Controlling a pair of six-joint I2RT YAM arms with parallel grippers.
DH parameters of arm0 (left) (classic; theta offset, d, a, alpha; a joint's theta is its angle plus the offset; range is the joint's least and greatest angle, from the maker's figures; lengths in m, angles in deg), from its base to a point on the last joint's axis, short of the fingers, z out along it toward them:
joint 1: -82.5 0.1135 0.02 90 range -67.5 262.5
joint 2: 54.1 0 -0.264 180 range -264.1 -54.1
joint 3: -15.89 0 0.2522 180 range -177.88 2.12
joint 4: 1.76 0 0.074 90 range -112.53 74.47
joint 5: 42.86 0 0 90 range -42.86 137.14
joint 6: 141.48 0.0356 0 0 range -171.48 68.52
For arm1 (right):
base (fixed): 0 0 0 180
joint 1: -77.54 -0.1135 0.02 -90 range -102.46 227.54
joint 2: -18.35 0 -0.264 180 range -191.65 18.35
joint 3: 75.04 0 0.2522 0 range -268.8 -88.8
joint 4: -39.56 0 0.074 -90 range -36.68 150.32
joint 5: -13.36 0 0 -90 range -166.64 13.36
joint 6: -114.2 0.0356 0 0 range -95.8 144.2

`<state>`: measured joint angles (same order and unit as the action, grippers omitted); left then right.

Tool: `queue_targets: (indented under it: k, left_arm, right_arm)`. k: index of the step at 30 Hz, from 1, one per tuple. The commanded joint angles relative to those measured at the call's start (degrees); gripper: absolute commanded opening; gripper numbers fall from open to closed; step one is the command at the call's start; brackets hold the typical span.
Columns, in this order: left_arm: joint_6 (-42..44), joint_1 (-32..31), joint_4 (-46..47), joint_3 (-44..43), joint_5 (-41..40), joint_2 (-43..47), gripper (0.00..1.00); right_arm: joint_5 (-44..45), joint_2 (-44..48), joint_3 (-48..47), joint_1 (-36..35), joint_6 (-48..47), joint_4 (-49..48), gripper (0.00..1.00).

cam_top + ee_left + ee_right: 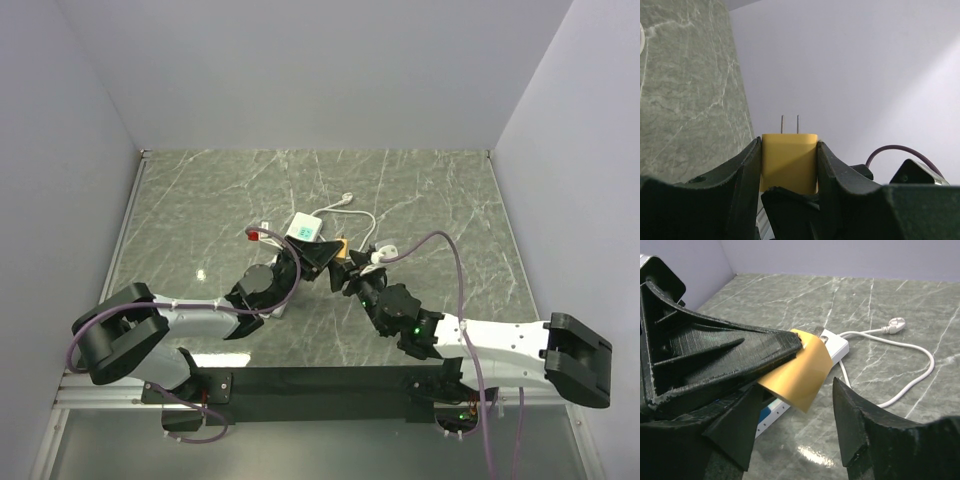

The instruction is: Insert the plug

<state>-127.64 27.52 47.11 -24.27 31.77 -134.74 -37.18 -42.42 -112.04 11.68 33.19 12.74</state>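
A yellow plug (342,250) with two metal prongs is held above the table between my two grippers. My left gripper (325,256) is shut on it; the left wrist view shows the plug (789,160) clamped between both fingers, prongs pointing away. My right gripper (352,275) is open. In the right wrist view its fingertips (836,390) stand either side of the plug's (800,369) near end without touching it. The white power strip (305,230) lies on the table just behind, also in the right wrist view (837,345).
The strip's white cable (365,225) loops right and ends in a white plug (347,198). A red piece (252,236) sits on my left gripper's wrist. Grey walls enclose the marble table (200,200) on three sides.
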Motion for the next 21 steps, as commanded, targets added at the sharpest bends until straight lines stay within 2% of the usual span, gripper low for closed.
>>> queue_targets:
  k: [1,5,11,12,20,21]
  left_arm:
    - [-1.3,-0.6,4.2,0.5,-1.2,1.4,0.01]
    - [-1.9,-0.7,4.8,0.7,-1.7,1.2,0.01]
    - [-2.1,-0.7,5.6,1.3,-1.7,1.1,0.01]
    - [-2.3,-0.7,5.4,1.4,-1.8,1.1,0.01]
    - [-3.0,-0.6,6.1,2.5,-0.5,1.2,0.01]
    - [-2.8,-0.3,5.6,2.4,0.2,1.3,0.14]
  right_arm:
    - [2.0,-1.4,-1.0,-0.6,-2.2,-8.1,0.63]
    - [2.5,-2.9,-0.5,-0.7,-4.6,-13.2,0.54]
    - [1.8,-4.3,-0.8,-0.8,-7.2,-15.0,0.29]
    - [2.0,-4.4,-0.6,-0.8,-7.3,-15.2,0.0]
    - [4.7,-4.8,0.4,-0.8,-10.5,-17.9,0.0]
    - [5.0,-4.8,0.4,-0.8,-10.8,-17.8,0.0]
